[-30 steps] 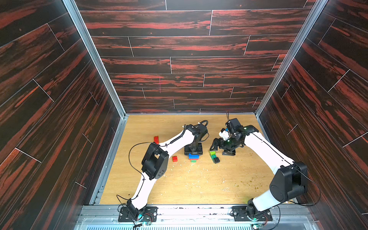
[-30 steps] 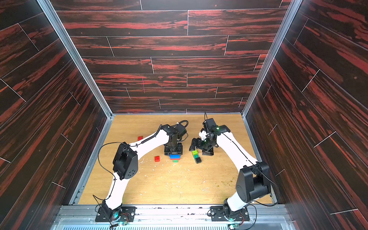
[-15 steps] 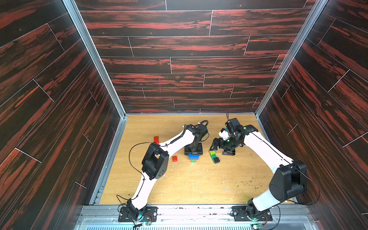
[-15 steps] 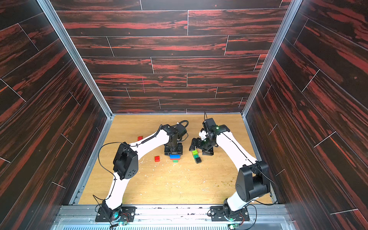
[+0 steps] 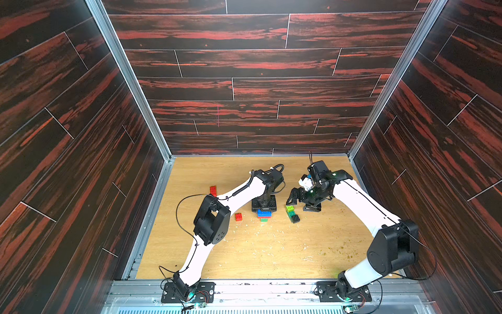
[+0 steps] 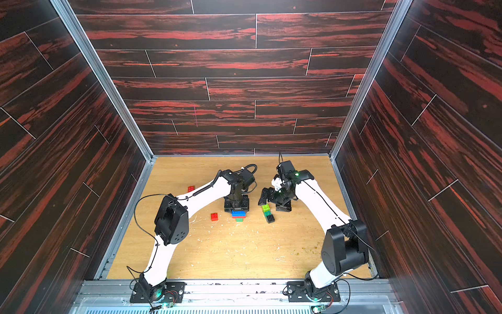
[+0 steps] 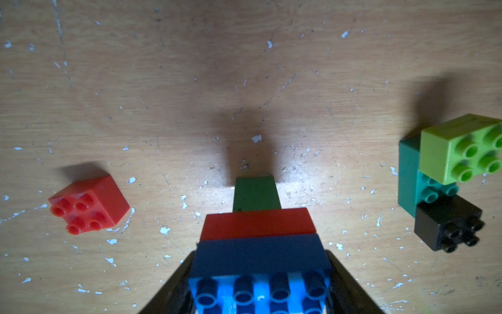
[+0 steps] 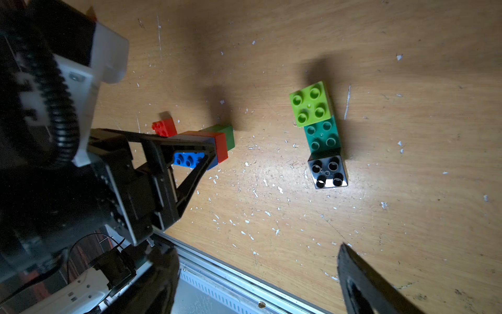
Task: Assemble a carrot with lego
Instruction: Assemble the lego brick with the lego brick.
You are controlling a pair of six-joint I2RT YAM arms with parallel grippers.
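Pincers: left gripper (image 5: 264, 205) clamps blue-red-green stack (image 5: 264, 214); right gripper (image 5: 302, 201) gapes, empty.
Leaves: teal bar (image 5: 292, 214) on table (image 5: 271, 250), 3 o'clock from stack.
Advice: right should straddle teal bar squarely before closing.

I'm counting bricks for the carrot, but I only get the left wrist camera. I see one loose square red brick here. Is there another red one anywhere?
Observer: Yes. In both top views, an oblong red brick lies on the table, left of the left arm and farther back than the square red brick.
Operator: And where is the other end effector?
Observer: The right end effector hangs just behind the lime brick. Its jaws are open with nothing between them.
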